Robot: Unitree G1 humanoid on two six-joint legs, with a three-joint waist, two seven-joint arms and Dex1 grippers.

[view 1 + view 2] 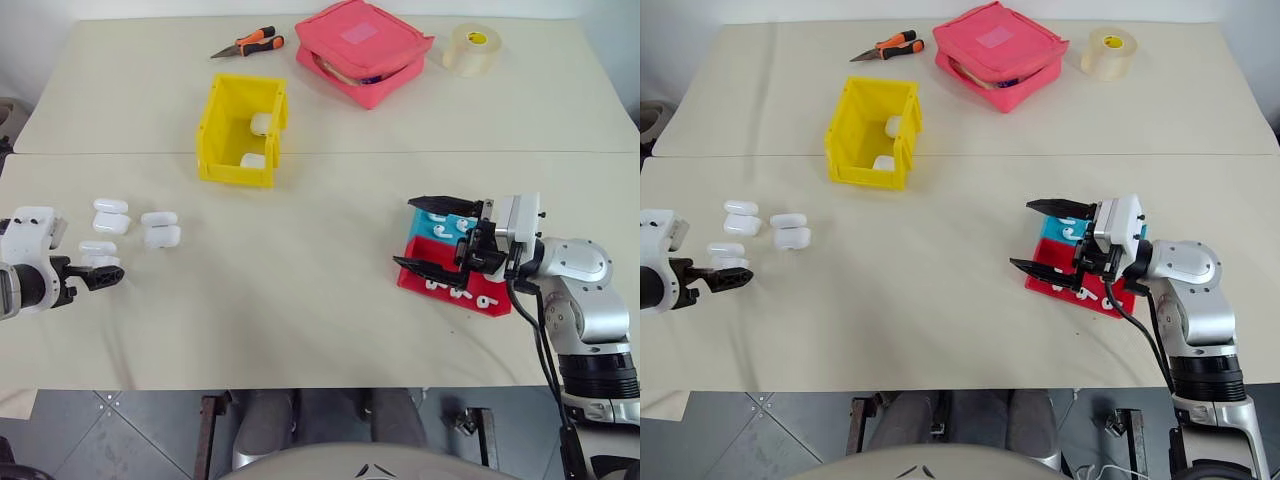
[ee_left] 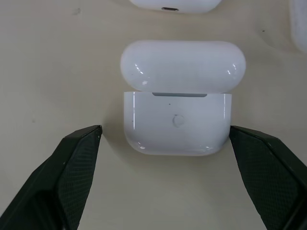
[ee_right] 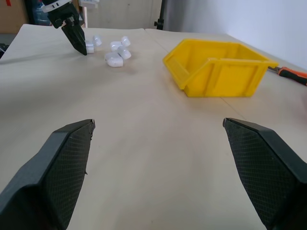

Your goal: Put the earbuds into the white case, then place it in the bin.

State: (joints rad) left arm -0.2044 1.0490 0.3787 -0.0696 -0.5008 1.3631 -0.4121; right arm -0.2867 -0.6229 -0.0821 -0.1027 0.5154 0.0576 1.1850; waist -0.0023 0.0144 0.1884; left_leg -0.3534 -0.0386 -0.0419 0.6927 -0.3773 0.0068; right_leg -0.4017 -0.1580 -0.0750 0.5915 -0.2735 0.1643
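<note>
A cream-coloured table (image 1: pixel 320 330) is seen from above, from the robot's head. At the near left edge, the left gripper (image 1: pixel 100 270) has its two black fingers spread wide on either side of a white case (image 2: pixel 177 122) — the left wrist view shows the case standing between the fingers with its hinged lid flipped open, and neither finger touches it. Just beyond it lie two more white cases (image 1: pixel 111 216) of the same kind, both with lids open, grouped closely together.

On the right side of the table, the right gripper (image 1: pixel 425 235) points toward the left with its fingers wide apart and nothing between them. It hovers over a red-and-blue tray (image 1: pixel 445 283) that holds several tiny white earbuds (image 1: pixel 484 299), some on the red part and some on the blue.

Farther away and left of centre stands the yellow bin (image 1: pixel 240 132) — inside it, two white cases (image 1: pixel 254 160) lie against its right wall. Along the far edge of the table, from left to right, lie a pair of orange-handled pliers (image 1: pixel 249 44), a pink zip pouch (image 1: pixel 364 50) and a roll of clear tape (image 1: pixel 471 48).
</note>
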